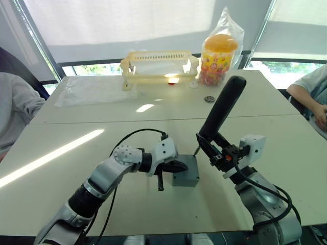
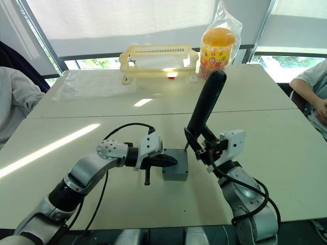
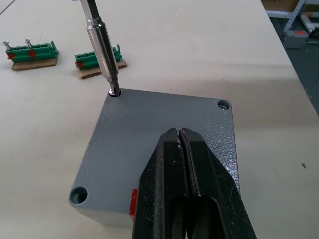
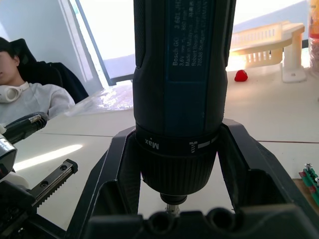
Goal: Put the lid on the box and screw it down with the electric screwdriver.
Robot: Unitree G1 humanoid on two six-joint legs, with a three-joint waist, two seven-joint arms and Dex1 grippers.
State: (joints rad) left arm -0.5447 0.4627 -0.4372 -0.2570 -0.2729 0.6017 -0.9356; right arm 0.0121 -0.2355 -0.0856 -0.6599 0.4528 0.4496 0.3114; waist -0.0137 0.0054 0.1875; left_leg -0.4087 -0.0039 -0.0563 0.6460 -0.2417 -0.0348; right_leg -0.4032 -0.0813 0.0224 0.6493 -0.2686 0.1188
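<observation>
Black fingers of the left gripper [image 3: 185, 149] fill the lower middle of the left wrist view, pressed together with no gap, their tips resting on the grey lid [image 3: 149, 144]. That lid sits on the box [image 1: 185, 171], whose red mark shows on the side just beside the fingers. Three corner holes of the lid are visible: one holds a screw head at the upper right, one at the lower left looks like an empty recess, and the metal bit stands in the one at the upper left.

One electric screwdriver [image 1: 220, 109] stands tilted at the centre right of the left eye view, tip down at the box's far corner, clamped around its collar by the right gripper [image 1: 218, 153]. On its barrel, the right wrist view lets "Bosch GO" and "Max" be read; the smaller lines are too fine to read.

Two green connector pieces [image 3: 31, 51] lie on the table [image 1: 71, 153] in the upper left of the left wrist view. At the top of the head views stand one cream basket [image 1: 159, 66] and one jar with an orange lid [image 1: 219, 56] in a clear bag.
</observation>
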